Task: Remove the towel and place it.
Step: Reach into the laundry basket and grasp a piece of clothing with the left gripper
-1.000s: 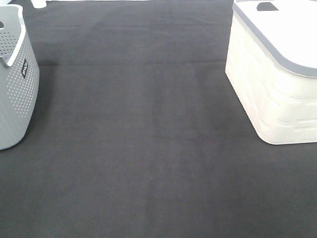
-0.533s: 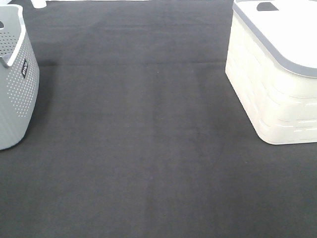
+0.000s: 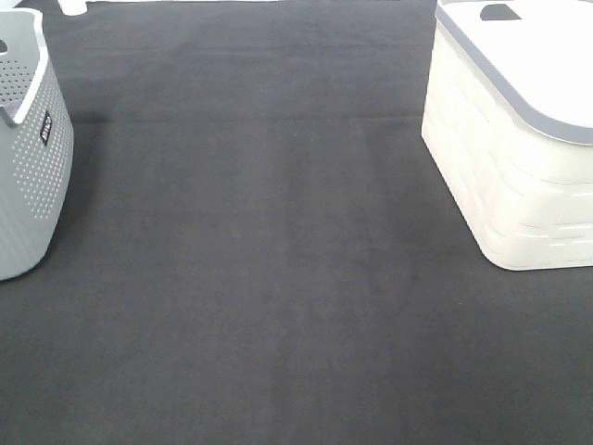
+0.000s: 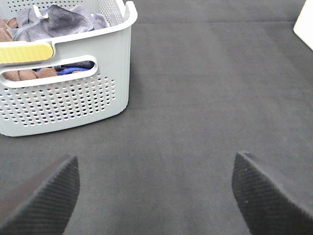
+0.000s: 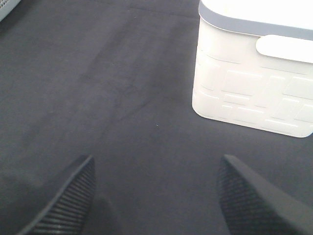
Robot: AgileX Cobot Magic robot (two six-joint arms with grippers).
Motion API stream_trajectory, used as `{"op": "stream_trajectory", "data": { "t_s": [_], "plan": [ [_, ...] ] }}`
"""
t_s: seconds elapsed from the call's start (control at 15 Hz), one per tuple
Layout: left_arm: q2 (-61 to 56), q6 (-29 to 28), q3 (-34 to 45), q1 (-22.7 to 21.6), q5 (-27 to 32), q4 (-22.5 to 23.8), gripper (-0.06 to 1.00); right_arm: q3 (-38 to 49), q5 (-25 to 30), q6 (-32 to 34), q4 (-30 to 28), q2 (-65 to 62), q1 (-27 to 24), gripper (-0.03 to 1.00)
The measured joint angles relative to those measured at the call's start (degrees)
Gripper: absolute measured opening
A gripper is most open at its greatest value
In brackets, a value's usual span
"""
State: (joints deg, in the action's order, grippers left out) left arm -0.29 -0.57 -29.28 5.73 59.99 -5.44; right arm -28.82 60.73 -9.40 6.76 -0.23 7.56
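The slate-lavender towel (image 4: 61, 20) lies heaped on top of the load in a grey perforated laundry basket (image 4: 68, 105) at the left edge of the bench. A brown cloth (image 4: 5, 29) sits beside it, and a blue cloth (image 4: 73, 70) shows through the handle slot below. The left gripper (image 4: 156, 193) hangs well above the black mat (image 3: 278, 260) short of that basket, its jaws spread wide and holding nothing, seemingly set to close on a fold of terry. The right gripper (image 5: 156, 196) is likewise wide open and empty. It faces the white basket (image 5: 244, 93) at the far right corner, the likely place for the towel. Neither arm reaches into the overhead view, which suggests both are parked near the front edge. The bare middle of the mat keeps the two baskets well apart, so the towel faces a carry across the bench. Glare washes out the white basket's top, so whether it is open or lidded is hard to say.
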Motion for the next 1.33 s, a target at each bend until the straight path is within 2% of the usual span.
{"op": "stream_trajectory", "data": {
  "t_s": [0.33, 0.6, 0.67, 0.8, 0.87, 1.0, 1.33],
  "plan": [
    [0.0, -1.8, 0.0, 0.0, -0.1, 1.2, 0.79, 0.0, 0.0, 0.0, 0.0, 0.0, 0.0, 0.7],
    [2.1, -11.2, -2.2, 0.0, -3.0, 9.6, 0.79, 0.0, 0.0, 0.0, 0.0, 0.0, 0.0, 0.7],
    [5.0, -16.6, -3.3, 0.0, -5.1, 13.3, 0.79, 0.0, 0.0, 0.0, 0.0, 0.0, 0.0, 0.7],
    [8.8, -21.3, -4.1, 0.0, -7.8, 16.3, 0.79, 0.0, 0.0, 0.0, 0.0, 0.0, 0.0, 0.7],
    [13.3, -27.0, -5.1, 0.0, -11.2, 19.3, 0.79, 0.0, 0.0, 0.0, 0.0, 0.0, 0.0, 0.7],
    [18.7, -33.8, -6.5, 0.0, -14.3, 22.9, 0.78, 0.0, 0.0, 0.0, 0.0, 0.0, 0.0, 0.7],
    [39.3, -56.5, -13.2, 0.0, -22.4, 38.7, 0.78, 0.0, 0.0, 0.0, 0.0, 0.0, 0.0, 0.7]
  ]
}}
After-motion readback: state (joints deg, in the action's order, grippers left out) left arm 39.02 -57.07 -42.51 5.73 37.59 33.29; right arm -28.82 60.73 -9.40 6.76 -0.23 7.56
